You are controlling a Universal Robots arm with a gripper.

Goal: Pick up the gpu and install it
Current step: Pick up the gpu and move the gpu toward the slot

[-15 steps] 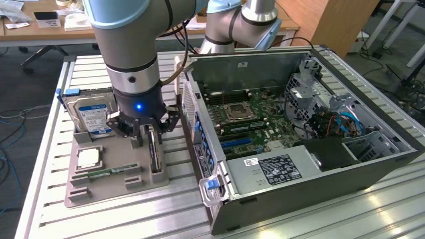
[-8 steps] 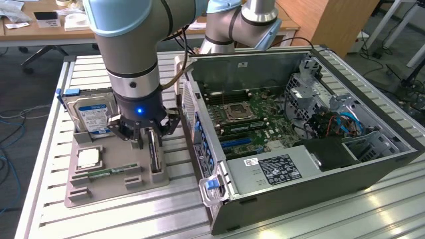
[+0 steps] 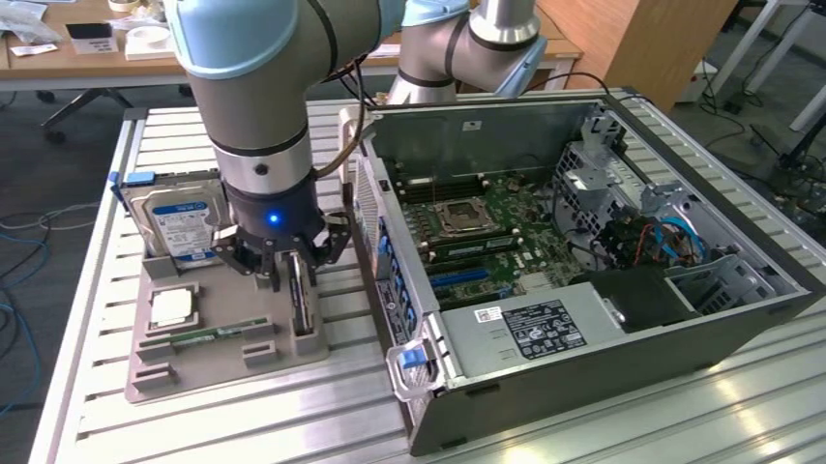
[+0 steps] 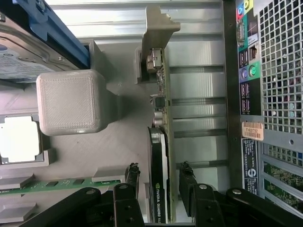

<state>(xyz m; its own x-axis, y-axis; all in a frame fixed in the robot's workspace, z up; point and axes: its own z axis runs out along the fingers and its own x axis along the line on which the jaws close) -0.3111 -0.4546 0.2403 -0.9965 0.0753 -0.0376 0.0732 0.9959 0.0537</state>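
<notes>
The gpu (image 3: 302,307) (image 4: 157,142) stands on its long edge in a slot along the edge of the grey parts tray (image 3: 168,382) (image 4: 123,137) that faces the open computer case (image 3: 543,387) (image 4: 279,71). Its silver end bracket (image 4: 158,28) is at the end away from the gripper. In the wrist view the black face is turned toward the tray's middle and the circuit-board back toward the case.

The gripper (image 3: 290,280) (image 4: 160,166) is lowered over the card with its fingers (image 4: 134,172) spread apart, one on each side (a thin gap shows between each finger and the card). The card sits in its slot and is not lifted.

Elsewhere on the tray, a blue-labelled hard drive (image 3: 181,222) (image 4: 23,61) stands upright at the far corner on the exterior view's left. A processor (image 3: 172,306) (image 4: 19,139) lies flat in a recess near the middle. A green memory stick (image 3: 207,336) (image 4: 61,183) lies along the near edge.

The tray rests on a slatted aluminium table (image 3: 258,425), just beside the case. The case lies on its side with its motherboard (image 3: 478,222) exposed.
</notes>
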